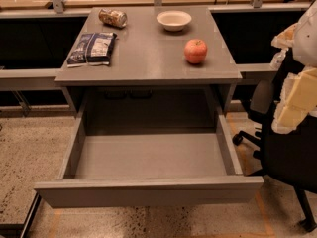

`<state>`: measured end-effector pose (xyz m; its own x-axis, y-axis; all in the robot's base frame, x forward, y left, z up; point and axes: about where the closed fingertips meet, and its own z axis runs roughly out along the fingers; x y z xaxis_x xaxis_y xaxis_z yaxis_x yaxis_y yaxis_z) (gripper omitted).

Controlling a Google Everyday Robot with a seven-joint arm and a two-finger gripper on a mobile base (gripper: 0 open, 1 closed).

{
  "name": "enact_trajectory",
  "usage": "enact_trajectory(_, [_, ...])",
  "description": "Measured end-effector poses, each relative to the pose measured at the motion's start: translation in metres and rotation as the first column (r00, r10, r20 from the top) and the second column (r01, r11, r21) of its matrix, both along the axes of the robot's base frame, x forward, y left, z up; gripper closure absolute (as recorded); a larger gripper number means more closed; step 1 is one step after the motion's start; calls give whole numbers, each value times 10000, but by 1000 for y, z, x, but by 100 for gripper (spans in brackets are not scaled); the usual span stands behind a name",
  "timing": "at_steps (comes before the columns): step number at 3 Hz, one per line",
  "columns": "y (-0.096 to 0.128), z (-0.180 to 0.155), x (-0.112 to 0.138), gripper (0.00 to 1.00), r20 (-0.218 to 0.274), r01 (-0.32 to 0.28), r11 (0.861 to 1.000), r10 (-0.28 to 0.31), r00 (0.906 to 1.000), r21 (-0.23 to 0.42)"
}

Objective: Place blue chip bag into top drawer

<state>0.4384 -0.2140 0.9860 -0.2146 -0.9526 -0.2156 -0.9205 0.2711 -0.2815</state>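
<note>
The blue chip bag lies flat on the left side of the grey desk top; it is dark navy with white label panels. The top drawer is pulled wide open below the desk, and its grey inside holds nothing. My gripper shows as pale cream parts at the right edge of the camera view. It hangs beside the desk's right end, far from the bag and holding nothing that I can see.
A brownish can lies on its side at the back left of the desk. A white bowl stands at the back middle and a red apple at the right. A black office chair stands right of the drawer.
</note>
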Motion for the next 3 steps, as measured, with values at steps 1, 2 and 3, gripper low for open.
enact_trajectory(1, [0, 1, 0, 0, 31, -4, 10000, 4, 10000, 12])
enact_trajectory(2, [10, 3, 16, 0, 375, -192, 9996, 184, 9991, 210])
enact_trajectory(3, [32, 3, 55, 0, 824, -669, 9940, 597, 9948, 866])
